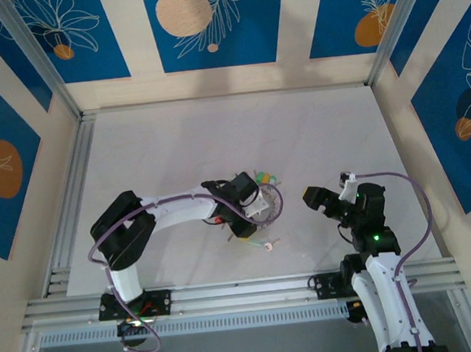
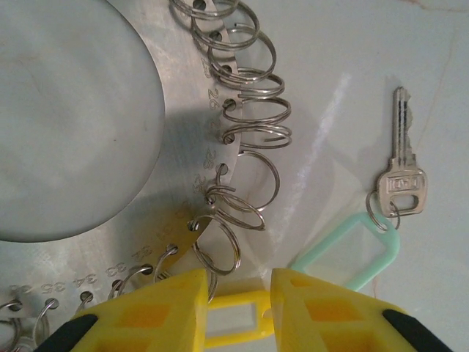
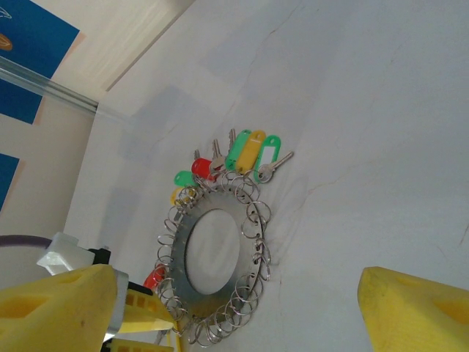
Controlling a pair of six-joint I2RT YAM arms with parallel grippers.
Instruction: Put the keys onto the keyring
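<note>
**Yellow key at the rim, one split ring to catch**

The keyring (image 2: pixel 183 158) lies flat near the middle of the worktop (image 1: pixel 314 137), its numbered rim hung with small split rings (image 2: pixel 256 103). From my right wrist I see the keys (image 3: pixel 251 150) already on it, a red, green and yellow cluster between the ring's 12 and 1 o'clock. One mint-tagged key (image 2: pixel 401 180) lies loose on the worktop; from above it sits just off the ring at 6 o'clock.

My left tool (image 2: pixel 240 293) is at the ring's edge with its yellow pads part open over a yellow key tag (image 2: pixel 234 296), which spans the narrow gap between them. I cannot see whether that tag's own loop has caught a split ring.

I judge the step in hand is threading this key on. To do it well, I would hold the tag firmly but low, so its loop stays free, and lead the loop along the wire of the nearest split ring instead of pushing straight at the plate, which could slide.

My right tool (image 1: pixel 319 199) hangs at the ring's 3 o'clock, well apart from it, jaws wide and empty. Pressing it on the plate's bare edge would stop that sliding.
</note>
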